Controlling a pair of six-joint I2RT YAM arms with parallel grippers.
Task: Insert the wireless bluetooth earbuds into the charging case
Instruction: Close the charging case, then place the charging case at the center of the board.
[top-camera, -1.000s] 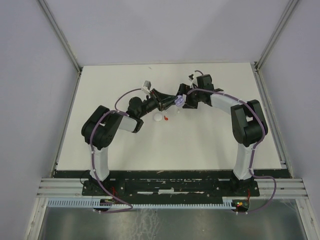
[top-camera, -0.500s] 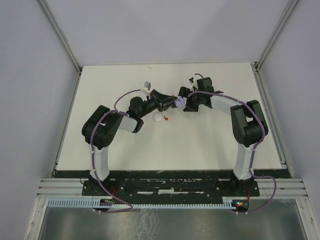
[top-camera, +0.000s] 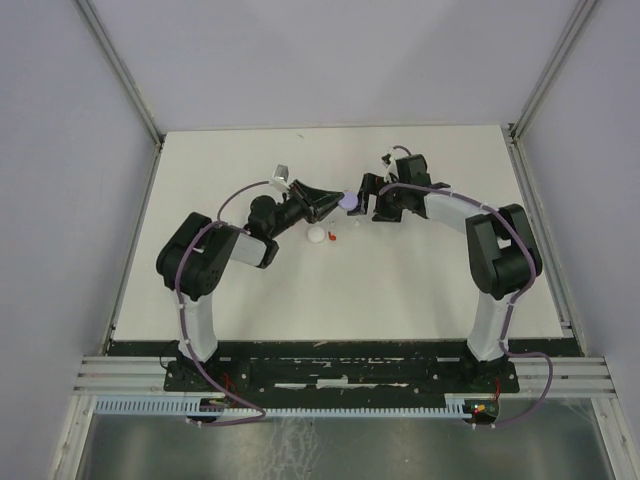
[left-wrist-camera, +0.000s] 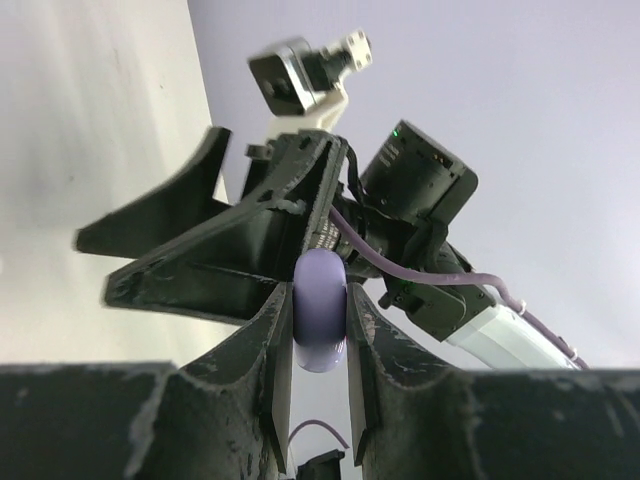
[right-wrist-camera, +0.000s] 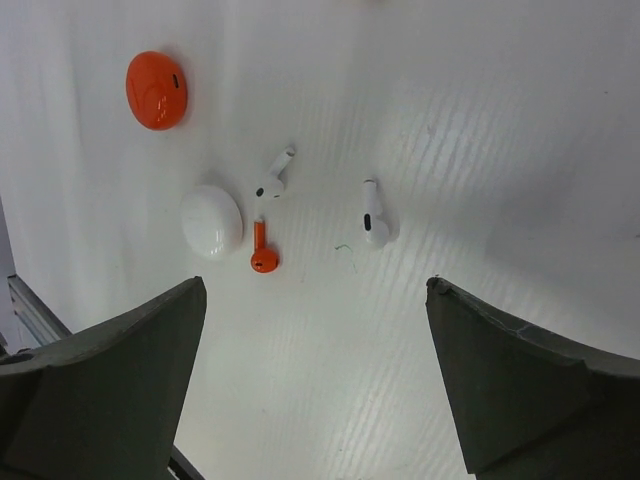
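While the left gripper (left-wrist-camera: 319, 300) pinches a lavender case (left-wrist-camera: 320, 322) edge-on at the middle of the top view, the right gripper (right-wrist-camera: 313, 290) hangs spread wide, holding nothing. On the table (right-wrist-camera: 500, 120) below it (left of centre in its view): white earbud (right-wrist-camera: 272, 175), second white earbud (right-wrist-camera: 373, 215), orange earbud (right-wrist-camera: 262, 252), white case (right-wrist-camera: 212, 221), and orange case (right-wrist-camera: 156, 90) upper left.

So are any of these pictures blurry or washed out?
Top view: evenly lit and sharp. Left wrist view: the lavender case is crisp, the camera behind it slightly soft. Right wrist view: streaky glare on the table, earbuds clear.
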